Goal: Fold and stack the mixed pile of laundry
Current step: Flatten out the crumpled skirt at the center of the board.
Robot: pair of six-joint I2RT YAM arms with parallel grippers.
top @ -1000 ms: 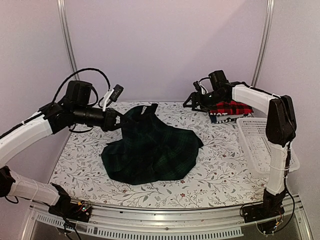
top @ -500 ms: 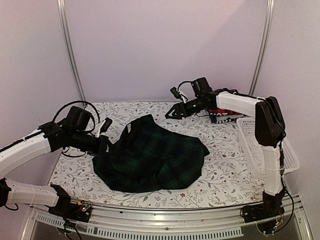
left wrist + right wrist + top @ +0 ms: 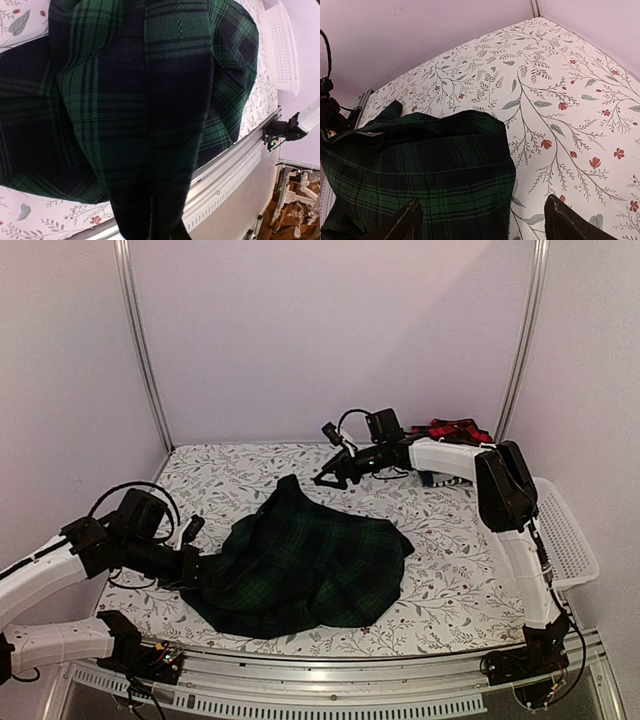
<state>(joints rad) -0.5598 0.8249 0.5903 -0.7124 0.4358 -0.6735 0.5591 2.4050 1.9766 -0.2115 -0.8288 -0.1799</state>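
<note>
Floral-cloth table (image 3: pixel 450 580), lilac walls. Plaid (image 3: pixel 310 565) lies rumpled, centre-near; red shirt (image 3: pixel 452 429) in the far right corner. Left gripper (image 3: pixel 197 568) looks clamped on the plaid's left edge, cloth filling much of its camera's view. Right gripper (image 3: pixel 325 477) is spread wide, empty, just beside the far tip. Best next: right pinches that tip, both draw the cloth taut and flat before folding. No writing legible; pale collar tag (image 3: pixel 367 133) unreadable.

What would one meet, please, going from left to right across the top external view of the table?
left arm → plaid garment → red checked shirt → white basket
</note>
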